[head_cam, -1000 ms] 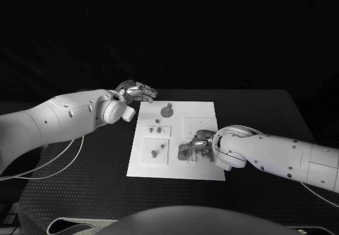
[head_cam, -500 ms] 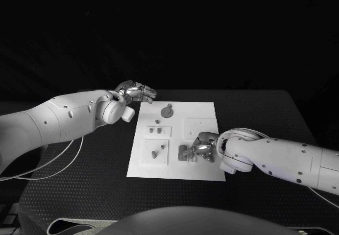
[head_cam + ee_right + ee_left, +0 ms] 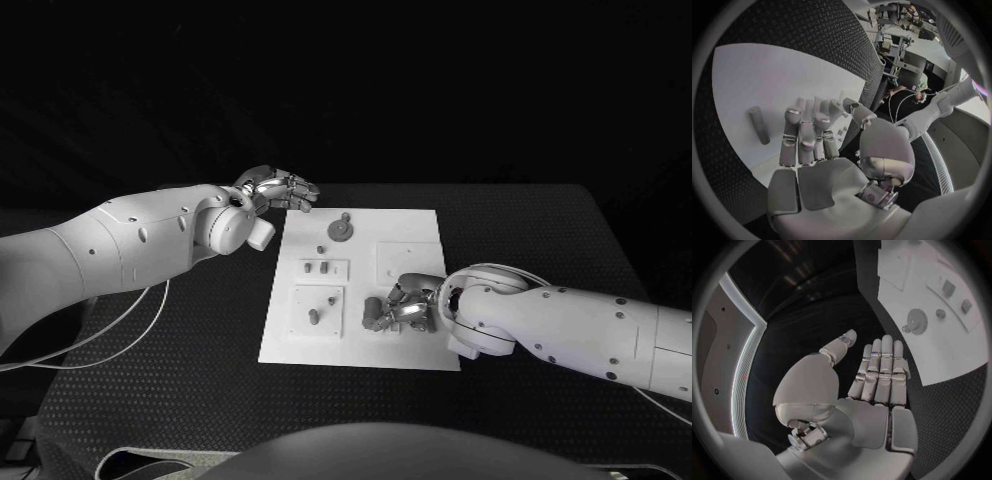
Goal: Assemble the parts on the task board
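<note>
The white task board (image 3: pixel 411 345) lies mid-table. On it are a round gear part (image 3: pixel 339 228), two small parts (image 3: pixel 325 266) in a block and an upright peg (image 3: pixel 315 315). My right hand (image 3: pixel 407 303) hovers low over the board's right side with its fingers bent and nothing in them. A grey peg (image 3: pixel 757 125) lies flat on the board (image 3: pixel 748 75) just beyond the fingertips (image 3: pixel 795 112). My left hand (image 3: pixel 281 187) hangs off the board's far left corner. Its fingers (image 3: pixel 879 367) are straight and empty, with the gear (image 3: pixel 915 320) beyond them.
Black textured table (image 3: pixel 173 380) surrounds the board on all sides. A white cable (image 3: pixel 137 335) loops over the table under my left arm. The board's near right corner (image 3: pixel 440 358) sits under my right forearm.
My right arm has rolled and shifted slightly toward the board's near edge, keeping the hand over the same spot. The left hand has not moved.
</note>
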Motion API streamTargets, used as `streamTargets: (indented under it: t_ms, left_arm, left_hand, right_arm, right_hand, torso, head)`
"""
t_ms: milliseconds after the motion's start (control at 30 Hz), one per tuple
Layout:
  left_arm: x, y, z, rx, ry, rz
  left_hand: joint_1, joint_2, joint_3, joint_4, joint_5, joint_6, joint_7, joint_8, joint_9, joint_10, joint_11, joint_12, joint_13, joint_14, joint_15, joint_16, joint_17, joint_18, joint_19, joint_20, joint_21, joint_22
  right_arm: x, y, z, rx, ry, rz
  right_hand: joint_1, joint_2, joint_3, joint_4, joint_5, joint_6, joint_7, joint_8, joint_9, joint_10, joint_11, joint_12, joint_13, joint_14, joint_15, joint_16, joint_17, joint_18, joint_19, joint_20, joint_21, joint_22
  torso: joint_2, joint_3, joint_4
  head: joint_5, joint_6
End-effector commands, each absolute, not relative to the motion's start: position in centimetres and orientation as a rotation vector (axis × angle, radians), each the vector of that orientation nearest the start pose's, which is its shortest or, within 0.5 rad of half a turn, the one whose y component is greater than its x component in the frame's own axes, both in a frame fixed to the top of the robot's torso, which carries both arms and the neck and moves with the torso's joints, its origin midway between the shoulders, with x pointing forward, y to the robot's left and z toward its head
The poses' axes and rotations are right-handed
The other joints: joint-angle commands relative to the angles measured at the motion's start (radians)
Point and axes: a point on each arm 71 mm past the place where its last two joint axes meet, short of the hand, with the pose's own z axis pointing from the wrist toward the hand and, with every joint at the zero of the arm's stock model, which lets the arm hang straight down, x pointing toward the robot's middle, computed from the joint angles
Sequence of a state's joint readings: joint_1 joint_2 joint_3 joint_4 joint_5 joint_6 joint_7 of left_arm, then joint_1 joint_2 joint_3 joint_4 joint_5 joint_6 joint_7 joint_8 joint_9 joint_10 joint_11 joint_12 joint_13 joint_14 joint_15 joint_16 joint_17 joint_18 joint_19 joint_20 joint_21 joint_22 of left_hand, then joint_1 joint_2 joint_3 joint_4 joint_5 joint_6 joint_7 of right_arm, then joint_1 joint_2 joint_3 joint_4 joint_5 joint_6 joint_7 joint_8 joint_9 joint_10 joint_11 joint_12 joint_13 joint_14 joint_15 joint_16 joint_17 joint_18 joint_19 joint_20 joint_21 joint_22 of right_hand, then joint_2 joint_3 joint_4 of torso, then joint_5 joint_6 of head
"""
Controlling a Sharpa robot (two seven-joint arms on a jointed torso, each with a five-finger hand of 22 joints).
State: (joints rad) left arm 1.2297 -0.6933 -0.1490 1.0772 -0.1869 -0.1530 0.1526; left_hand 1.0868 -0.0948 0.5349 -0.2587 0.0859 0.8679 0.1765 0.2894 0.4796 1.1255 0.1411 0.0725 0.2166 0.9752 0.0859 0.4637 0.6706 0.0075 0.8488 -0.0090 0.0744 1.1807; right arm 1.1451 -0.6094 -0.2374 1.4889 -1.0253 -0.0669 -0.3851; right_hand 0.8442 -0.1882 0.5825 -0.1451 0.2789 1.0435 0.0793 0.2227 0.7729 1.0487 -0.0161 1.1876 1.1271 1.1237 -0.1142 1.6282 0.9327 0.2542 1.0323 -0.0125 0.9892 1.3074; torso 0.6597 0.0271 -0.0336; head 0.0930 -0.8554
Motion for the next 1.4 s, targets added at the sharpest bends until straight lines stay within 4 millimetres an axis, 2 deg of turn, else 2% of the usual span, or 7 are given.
streamTargets:
  t_ms: [33,233,533,800,1100,1233,1400]
  left_arm:
    - [54.9,26.5,-23.5,-1.055,1.712,-1.153]
    - [54.9,26.5,-23.5,-1.056,1.712,-1.152]
    - [54.9,26.6,-23.5,-1.057,1.712,-1.151]
    - [54.9,26.6,-23.5,-1.057,1.715,-1.151]
    - [54.9,26.5,-23.5,-1.058,1.717,-1.151]
    - [54.9,26.5,-23.5,-1.058,1.717,-1.151]
    - [54.9,26.6,-23.5,-1.058,1.717,-1.149]
  left_hand:
    - [-0.011,-0.001,0.001,0.007,0.003,-0.006,0.001,0.005,-0.001,-0.004,0.003,-0.003,-0.001,0.004,0.003,-0.004,0.001,-0.007,-0.001,0.003,-0.006,-0.001]
    - [-0.012,-0.001,0.001,0.007,0.003,-0.006,0.001,0.005,-0.001,-0.004,0.003,-0.003,-0.002,0.005,0.003,-0.004,0.002,-0.007,-0.001,0.003,-0.006,-0.001]
    - [-0.012,-0.001,0.001,0.008,0.003,-0.006,0.001,0.005,-0.002,-0.004,0.003,-0.002,-0.002,0.005,0.004,-0.005,0.003,-0.007,-0.001,0.003,-0.006,-0.001]
    - [-0.012,-0.001,0.001,0.008,0.003,-0.005,0.001,0.006,-0.002,-0.004,0.003,-0.002,-0.002,0.005,0.004,-0.005,0.003,-0.007,-0.002,0.003,-0.006,-0.001]
    - [-0.012,-0.001,0.001,0.008,0.003,-0.006,0.001,0.006,-0.002,-0.004,0.003,-0.002,-0.002,0.004,0.004,-0.006,0.004,-0.007,-0.002,0.003,-0.006,-0.001]
    - [-0.012,-0.001,0.001,0.008,0.003,-0.006,0.001,0.006,-0.002,-0.004,0.003,-0.002,-0.002,0.004,0.004,-0.006,0.004,-0.007,-0.002,0.003,-0.006,-0.001]
    - [-0.012,-0.001,0.001,0.008,0.003,-0.006,0.001,0.006,-0.002,-0.004,0.003,-0.002,-0.002,0.004,0.004,-0.007,0.004,-0.007,-0.002,0.003,-0.006,-0.001]
  right_arm:
    - [42.5,-10.9,-30.6,0.021,2.38,0.654]
    - [42.8,-11.1,-30.7,0.038,2.365,0.627]
    - [43.4,-11.6,-30.8,0.073,2.34,0.583]
    - [43.4,-11.5,-30.9,0.048,2.347,0.566]
    - [43.3,-11.4,-31.1,0.031,2.365,0.573]
    - [43.3,-11.5,-31.1,0.039,2.368,0.585]
    - [43.1,-11.6,-31.0,0.049,2.371,0.603]
  right_hand:
    - [0.009,0.003,0.0,-0.007,0.006,0.016,0.008,0.008,0.001,0.0,-0.005,0.007,-0.001,0.005,-0.005,-0.007,0.004,0.008,0.005,0.005,0.002,0.014]
    - [-0.003,0.024,-0.01,0.003,0.006,0.022,0.005,0.011,0.002,0.005,-0.007,0.008,-0.004,0.013,-0.006,-0.007,0.011,0.008,0.008,0.007,0.002,0.013]
    - [-0.037,0.109,-0.025,0.02,0.008,0.046,-0.005,0.02,0.002,0.025,-0.017,0.012,-0.01,0.044,-0.013,-0.008,0.037,0.008,0.016,0.002,0.003,0.014]
    - [-0.029,0.16,-0.024,-0.019,0.008,0.057,-0.01,0.023,0.001,0.041,-0.023,0.013,-0.013,0.063,-0.018,-0.009,0.048,0.008,0.022,-0.004,0.005,0.015]
    - [-0.035,0.126,-0.029,-0.044,0.009,0.057,-0.01,0.021,-0.001,0.04,-0.022,0.01,-0.015,0.057,-0.017,-0.012,0.039,0.008,0.021,-0.002,0.002,0.014]
    - [-0.041,0.083,-0.025,-0.041,0.009,0.056,-0.009,0.019,-0.003,0.04,-0.021,0.008,-0.015,0.054,-0.017,-0.013,0.033,0.008,0.023,-0.002,-0.001,0.013]
    - [-0.047,0.002,0.001,0.011,0.009,0.055,-0.009,0.017,-0.005,0.037,-0.02,0.007,-0.015,0.049,-0.017,-0.015,0.029,0.008,0.027,-0.002,-0.006,0.011]
  torso:
    - [0.0,-0.0005,0.0007]
    - [0.0,-0.0008,0.001]
    - [0.0,-0.0005,0.0006]
    - [0.001,0.0,0.0007]
    - [0.0,0.0001,0.0004]
    - [0.0,-0.0002,0.0002]
    - [0.0,-0.0001,0.0005]
  head:
    - [-0.001,-0.001]
    - [0.0,-0.003]
    - [0.002,-0.005]
    - [0.001,-0.007]
    - [0.001,-0.009]
    - [0.0,-0.009]
    - [0.0,-0.009]
